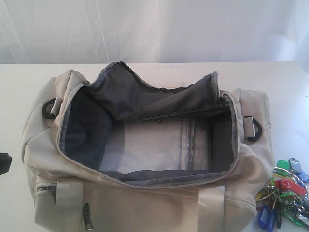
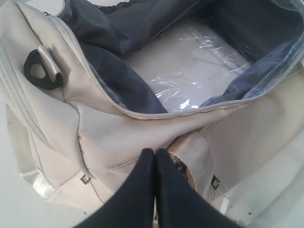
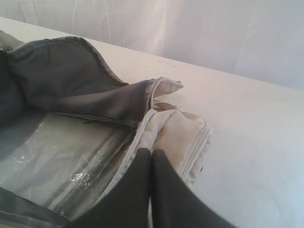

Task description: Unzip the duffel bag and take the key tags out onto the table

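White tabletop (image 1: pixel 19 79), duffel bag (image 1: pixel 145 205) gaping, long axis left-to-right; key tags (image 1: pixel 286 192) out beside right end, nearest right gripper (image 3: pixel 152 159); it and left gripper (image 2: pixel 155 159) clenched, empty

Soft, diffuse light washed the white backdrop (image 1: pixel 154 29) pale. Glints marked the clear plastic (image 2: pixel 190 80) inside the duffel bag (image 1: pixel 145 203), whose interior lay shadowed. Focus was slightly soft.
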{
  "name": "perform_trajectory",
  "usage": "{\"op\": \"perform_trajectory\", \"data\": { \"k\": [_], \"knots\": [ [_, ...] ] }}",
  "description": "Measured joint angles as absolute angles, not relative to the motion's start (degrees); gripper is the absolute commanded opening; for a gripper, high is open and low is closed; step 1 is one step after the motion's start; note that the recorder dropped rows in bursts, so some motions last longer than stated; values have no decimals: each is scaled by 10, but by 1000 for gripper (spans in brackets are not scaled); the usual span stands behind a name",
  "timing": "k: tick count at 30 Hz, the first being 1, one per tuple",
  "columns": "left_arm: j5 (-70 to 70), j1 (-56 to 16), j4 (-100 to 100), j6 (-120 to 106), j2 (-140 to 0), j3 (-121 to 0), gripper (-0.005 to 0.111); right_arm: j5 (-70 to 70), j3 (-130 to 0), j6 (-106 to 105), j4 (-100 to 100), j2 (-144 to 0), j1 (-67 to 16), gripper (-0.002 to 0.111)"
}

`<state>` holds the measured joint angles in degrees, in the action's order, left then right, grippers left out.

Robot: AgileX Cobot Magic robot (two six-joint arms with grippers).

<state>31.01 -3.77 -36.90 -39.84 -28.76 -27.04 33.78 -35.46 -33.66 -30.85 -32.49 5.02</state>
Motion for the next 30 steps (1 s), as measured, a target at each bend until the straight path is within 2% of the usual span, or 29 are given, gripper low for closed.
{"op": "perform_trajectory", "data": {
  "k": [17, 25, 30],
  "knots": [
    [310, -38, -369, -399, -283, -270, 0, 338, -355, -337, -309, -325, 50, 0],
    [310, -14, -369, -399, -209, -270, 0, 338, -355, -337, -309, -325, 50, 0],
    [310, 11, -369, -399, -113, -270, 0, 338, -355, -337, -309, -325, 50, 0]
  ]
}}
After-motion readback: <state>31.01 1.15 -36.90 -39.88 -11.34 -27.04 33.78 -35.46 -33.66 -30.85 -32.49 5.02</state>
